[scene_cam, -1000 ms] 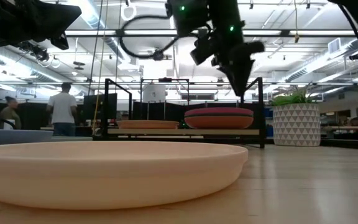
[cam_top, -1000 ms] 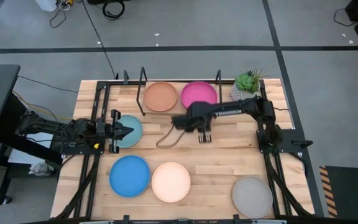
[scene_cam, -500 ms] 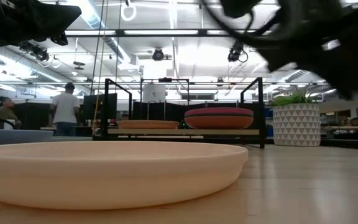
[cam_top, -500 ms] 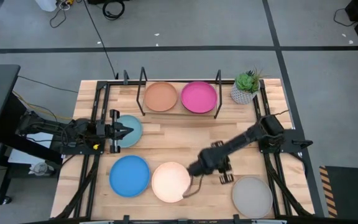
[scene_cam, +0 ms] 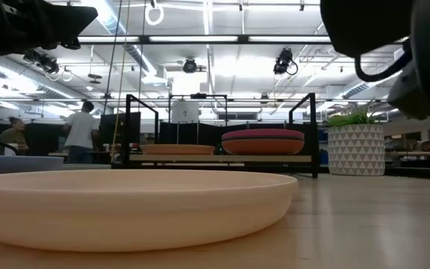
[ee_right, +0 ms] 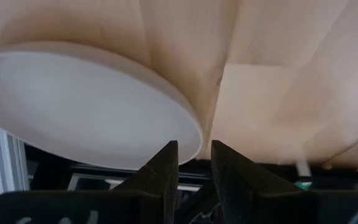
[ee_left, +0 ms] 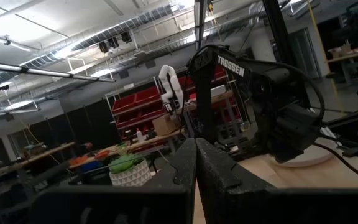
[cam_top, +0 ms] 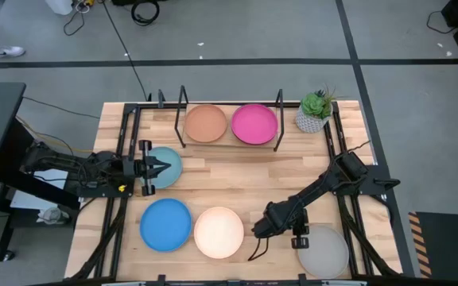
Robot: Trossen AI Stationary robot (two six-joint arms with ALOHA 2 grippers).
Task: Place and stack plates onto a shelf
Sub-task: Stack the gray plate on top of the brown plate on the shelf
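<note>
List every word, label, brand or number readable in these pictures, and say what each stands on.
"TROSSEN": white letters on the dark right arm, read in the left wrist view.
Nothing else reads: the plates, the shelf and the plant pot bear no text, and the room's signs in the low view are too small.

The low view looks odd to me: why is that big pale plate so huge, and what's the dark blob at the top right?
Low view: the cream plate lies right by the lens, so it looms large; the dark blob is the right arm close to the camera, out of focus. Ceiling lights glare behind. High view: evenly lit, soft shadows.
</note>
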